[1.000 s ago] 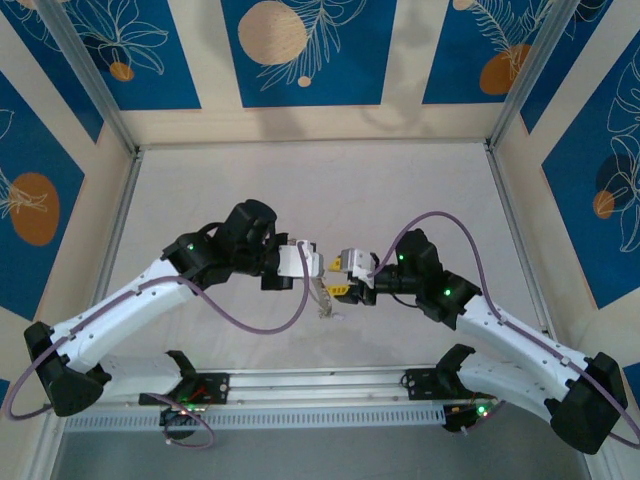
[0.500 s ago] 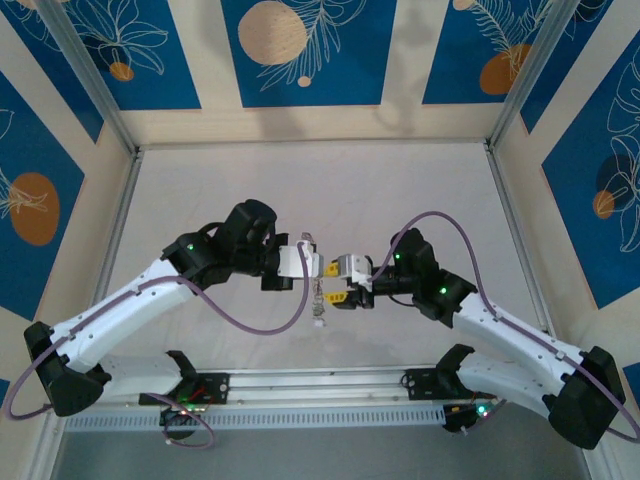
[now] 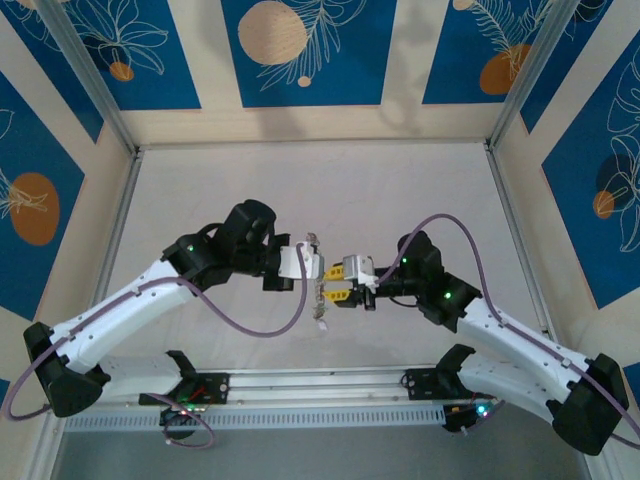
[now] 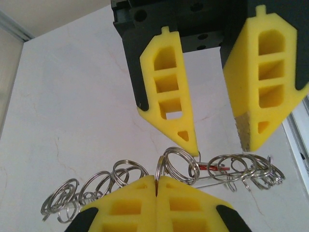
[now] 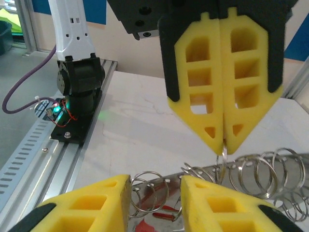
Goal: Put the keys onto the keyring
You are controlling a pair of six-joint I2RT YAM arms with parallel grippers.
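Fingers of my left gripper and right gripper nearly meet in the middle of the top view, with the keys dangling just under them. Left wrist view: my left fingers, bottom middle, squeeze tight on the keyring. The right fingers up top stand apart and hold nothing. Right wrist view: little rings line the bottom.

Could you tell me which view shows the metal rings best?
The left wrist view: the metal rings spread across it, one pinched by the left gripper. The right wrist view crops them low; from above they are a tiny cluster.
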